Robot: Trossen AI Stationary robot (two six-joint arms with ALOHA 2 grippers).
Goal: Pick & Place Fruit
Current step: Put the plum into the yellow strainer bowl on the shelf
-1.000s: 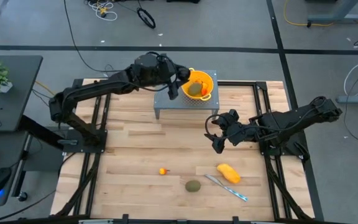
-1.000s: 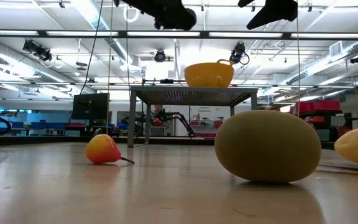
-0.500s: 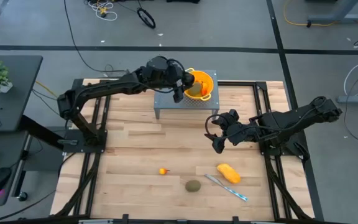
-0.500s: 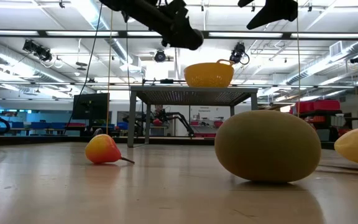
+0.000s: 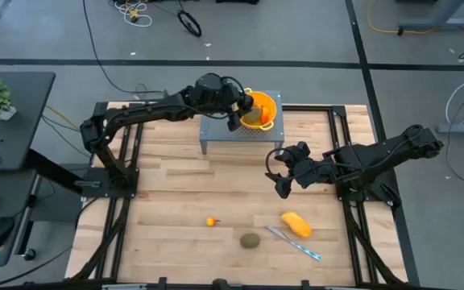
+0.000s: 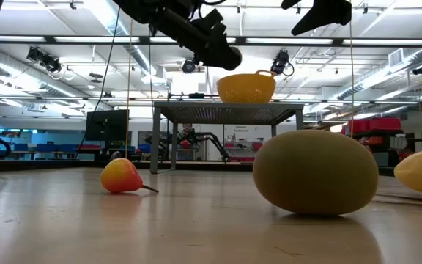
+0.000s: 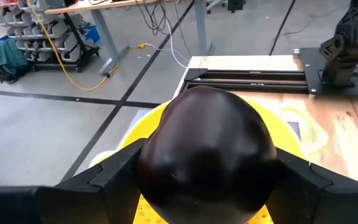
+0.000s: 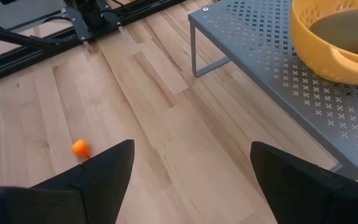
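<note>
The left gripper (image 5: 234, 113), clamped on a dark blackish toy ball (image 7: 207, 152), has advanced over the rim of the yellow perforated colander (image 5: 265, 107) on the grey mesh stand (image 5: 216, 134); release looks imminent. The right gripper (image 5: 279, 172) waits mid-table, fingers spread, empty. Loose fruit remain on the wooden table (image 5: 176, 201).

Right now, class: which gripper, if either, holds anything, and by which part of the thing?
The left gripper holds the dark ball by its two opposite sides, above the yellow colander. The right gripper is open and holds nothing.
</note>
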